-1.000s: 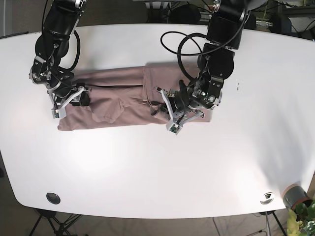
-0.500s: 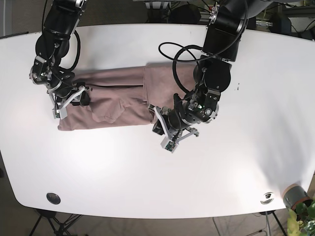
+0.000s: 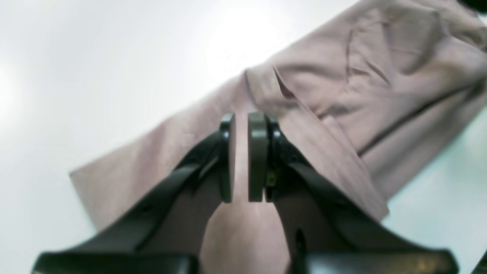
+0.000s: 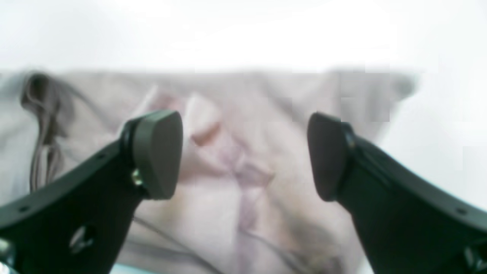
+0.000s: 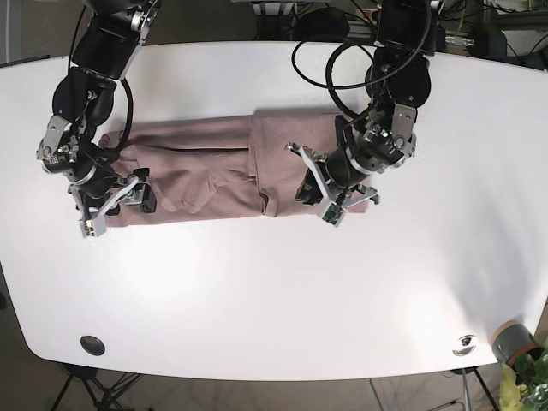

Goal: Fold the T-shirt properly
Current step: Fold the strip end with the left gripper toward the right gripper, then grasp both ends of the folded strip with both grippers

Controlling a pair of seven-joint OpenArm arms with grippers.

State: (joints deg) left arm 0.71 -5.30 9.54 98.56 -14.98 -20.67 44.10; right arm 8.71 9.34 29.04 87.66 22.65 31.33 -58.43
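The mauve T-shirt (image 5: 205,167) lies flat as a long band across the white table (image 5: 274,291), its right part folded over with an edge near the middle. My left gripper (image 5: 332,204) hovers low over the shirt's right half. In the left wrist view the left gripper (image 3: 243,156) has its pads nearly together, and pink T-shirt (image 3: 380,87) shows through the thin slit; I cannot tell whether cloth is pinched. My right gripper (image 5: 111,205) is at the shirt's left end. In the right wrist view the right gripper (image 4: 243,152) stands wide open over the wrinkled T-shirt (image 4: 243,198).
A black round disc (image 5: 92,345) sits near the table's front left edge and a silver one (image 5: 465,344) near the front right. A potted plant (image 5: 518,355) stands beyond the right corner. Black cables (image 5: 325,60) loop above the shirt.
My left gripper swung from the bare table in front of the shirt back up and right onto the shirt's right half. My right gripper lifted and opened over the shirt's left end.
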